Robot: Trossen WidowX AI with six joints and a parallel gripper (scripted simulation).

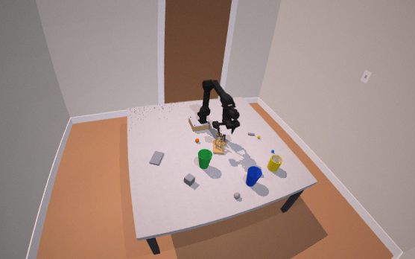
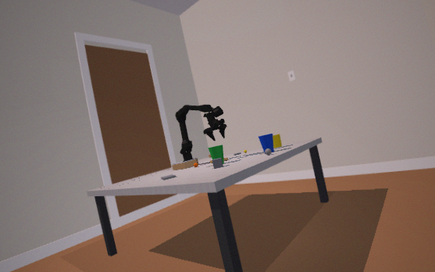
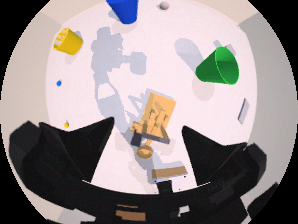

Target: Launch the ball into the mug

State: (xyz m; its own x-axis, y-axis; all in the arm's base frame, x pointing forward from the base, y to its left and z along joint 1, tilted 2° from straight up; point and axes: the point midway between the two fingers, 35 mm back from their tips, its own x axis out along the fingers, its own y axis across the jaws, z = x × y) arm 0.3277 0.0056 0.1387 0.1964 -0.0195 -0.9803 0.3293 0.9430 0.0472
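The wooden catapult (image 1: pixel 218 149) (image 3: pixel 167 103) stands on the table beyond the arm's base, its cup end toward the base. No ball shows in its cup. My gripper (image 1: pixel 226 132) (image 2: pixel 219 139) (image 3: pixel 149 125) is open and empty, pointing down above the catapult. The yellow mug (image 1: pixel 273 164) (image 2: pixel 277 141) (image 3: pixel 68 43) stands upright near the table's right edge. An orange ball (image 1: pixel 197 140) (image 2: pixel 195 165) lies beside the base. A small yellow ball (image 1: pixel 258 137) (image 2: pixel 245 151) (image 3: pixel 66 125) and a blue ball (image 1: pixel 273 151) (image 3: pixel 59 83) lie right of the catapult in the top view.
A green cup (image 1: pixel 204 160) (image 2: pixel 216 153) (image 3: pixel 207 70) stands close to the catapult. A blue cup (image 1: pixel 252 178) (image 2: pixel 265 142) (image 3: pixel 124 11) stands beside the yellow mug. A grey ball (image 1: pixel 237 195) (image 2: pixel 268 152), a grey cube (image 1: pixel 189 179) and a flat grey block (image 1: pixel 156 158) lie farther out.
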